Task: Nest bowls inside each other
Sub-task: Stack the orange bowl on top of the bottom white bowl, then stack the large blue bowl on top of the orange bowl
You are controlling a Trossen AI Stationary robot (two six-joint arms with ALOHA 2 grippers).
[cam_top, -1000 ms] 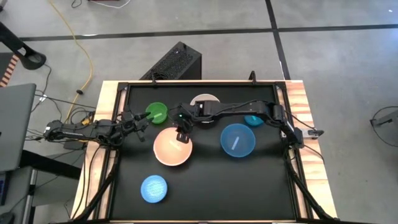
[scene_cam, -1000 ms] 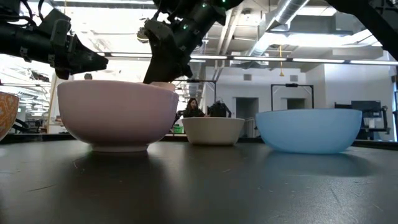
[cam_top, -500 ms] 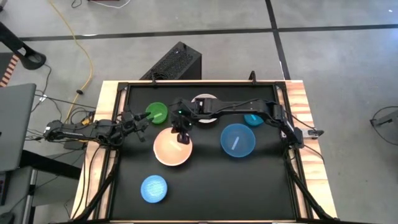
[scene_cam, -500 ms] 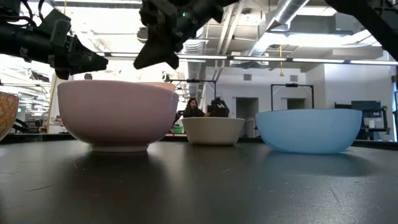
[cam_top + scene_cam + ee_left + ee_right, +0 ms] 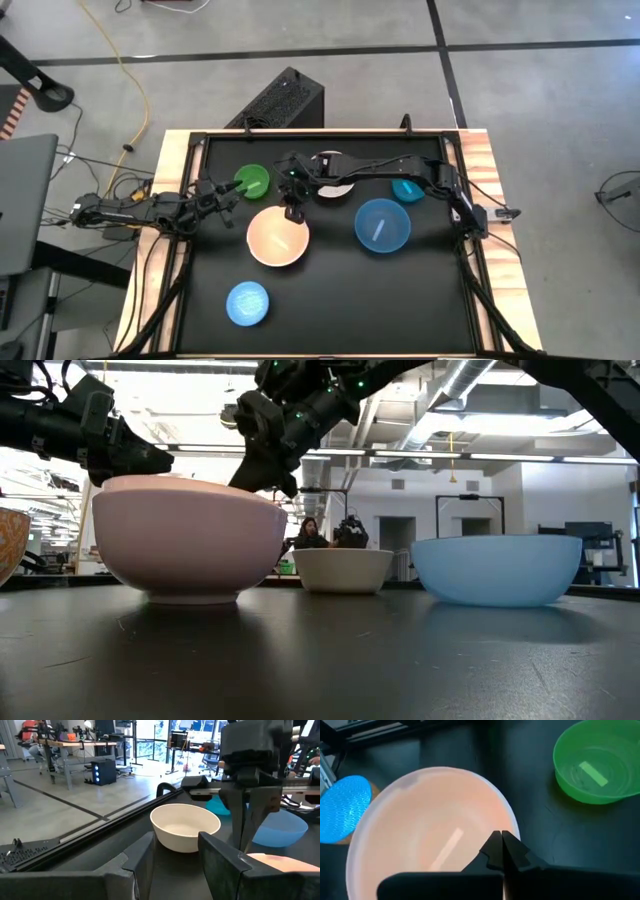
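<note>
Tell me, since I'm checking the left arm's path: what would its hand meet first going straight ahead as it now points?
Probably the cream bowl, which sits straight ahead of the left hand between its open fingers. Depth is uncertain; the right hand hangs just beside that line.

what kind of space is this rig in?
Probably a robotics lab or open workshop. Exposed ducts and pipes run along the ceiling, workbenches loaded with equipment stand on a bare concrete floor, and a person sits at a station behind the black table.
</note>
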